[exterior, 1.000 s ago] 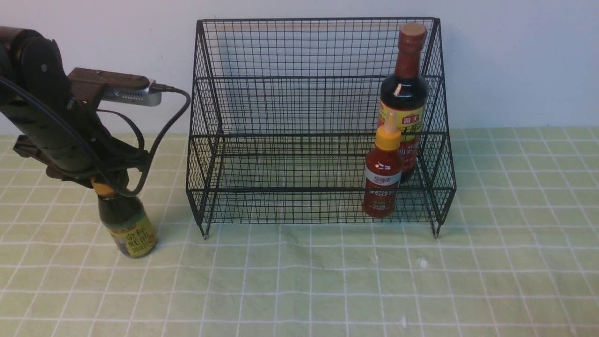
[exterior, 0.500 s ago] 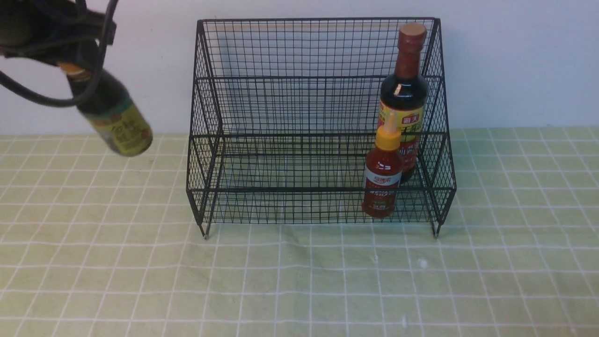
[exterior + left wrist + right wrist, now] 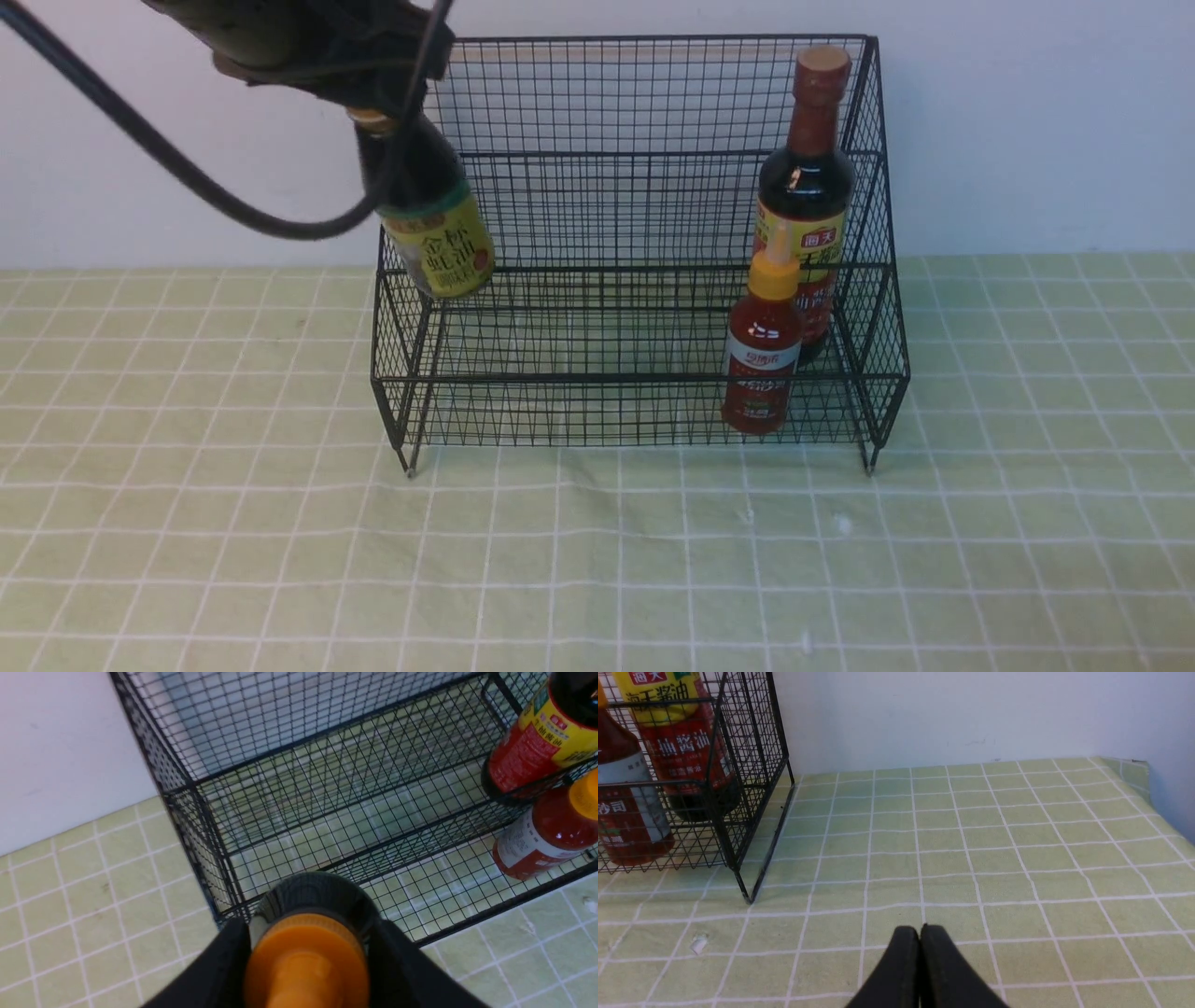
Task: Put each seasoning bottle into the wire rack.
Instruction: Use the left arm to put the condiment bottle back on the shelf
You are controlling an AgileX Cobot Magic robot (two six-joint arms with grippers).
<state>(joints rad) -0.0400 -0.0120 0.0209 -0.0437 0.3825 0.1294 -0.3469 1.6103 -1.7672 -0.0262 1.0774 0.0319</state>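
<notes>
High at the 11 o'clock corner of the front view, the robot's left gripper point(image 3: 373, 112) clamps the orange-nozzled neck of a squat dark seasoning bottle with a yellow label point(image 3: 431, 229), its jaws part-way apart around the cap. The bottle hangs in the air, tilted, its base swung toward 5 o'clock, in front of the upper left corner of the large black wire-mesh rack with two stepped tiers point(image 3: 635, 271). A thick black cable point(image 3: 187, 177) loops beneath the arm. In the left wrist view the orange cap point(image 3: 306, 961) sits between the black fingers point(image 3: 411, 975), with the rack's left end and its bare lower tier below.

Toward 3 o'clock inside the rack, a tall dark bottle with a red-and-yellow label and brown cap point(image 3: 808, 196) stands upright on the rear, raised tier. Just in front of it, on the lower tier, stands a small red sauce bottle with an orange nozzle point(image 3: 764, 350), also upright.

The pale green checked tablecloth point(image 3: 597, 560) covers the table. In the right wrist view, the right gripper point(image 3: 920, 938) hangs over bare cloth at the rack's 3 o'clock side, its black fingers pressed together and holding nothing.
</notes>
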